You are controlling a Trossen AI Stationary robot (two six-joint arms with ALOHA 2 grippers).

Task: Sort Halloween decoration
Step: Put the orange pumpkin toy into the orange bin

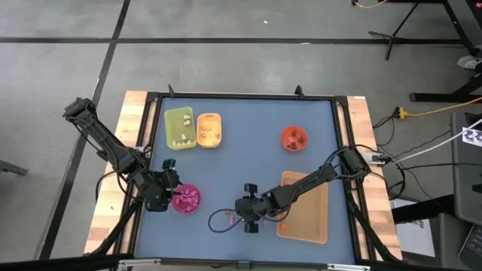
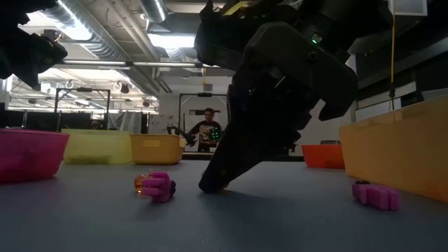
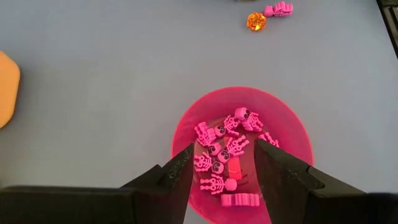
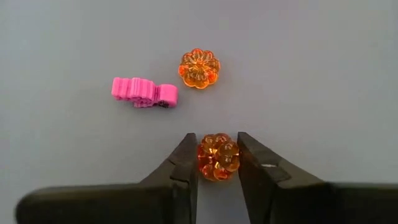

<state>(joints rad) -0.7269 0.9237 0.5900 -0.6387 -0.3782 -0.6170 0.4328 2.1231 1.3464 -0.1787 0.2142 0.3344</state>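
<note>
Two orange pumpkin trinkets and two pink skeletons (image 4: 144,92) lie loose on the blue table (image 4: 311,74); the right gripper (image 4: 217,163) clamps one ribbed, translucent pumpkin (image 4: 218,156), the other pumpkin (image 4: 199,68) nearby. The left gripper (image 3: 224,180) hangs spread over the pink bowl (image 3: 292,127) of skeletons

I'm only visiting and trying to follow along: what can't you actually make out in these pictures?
- High view: the trinkets in the green tray, orange tray and red bowl are too small to identify.
- Low view: the right gripper is a dark silhouette hiding what it pinches; the right wrist view shows an orange pumpkin.
- Left wrist view: the pink bowl is cut off by the edge and the left gripper.
</note>
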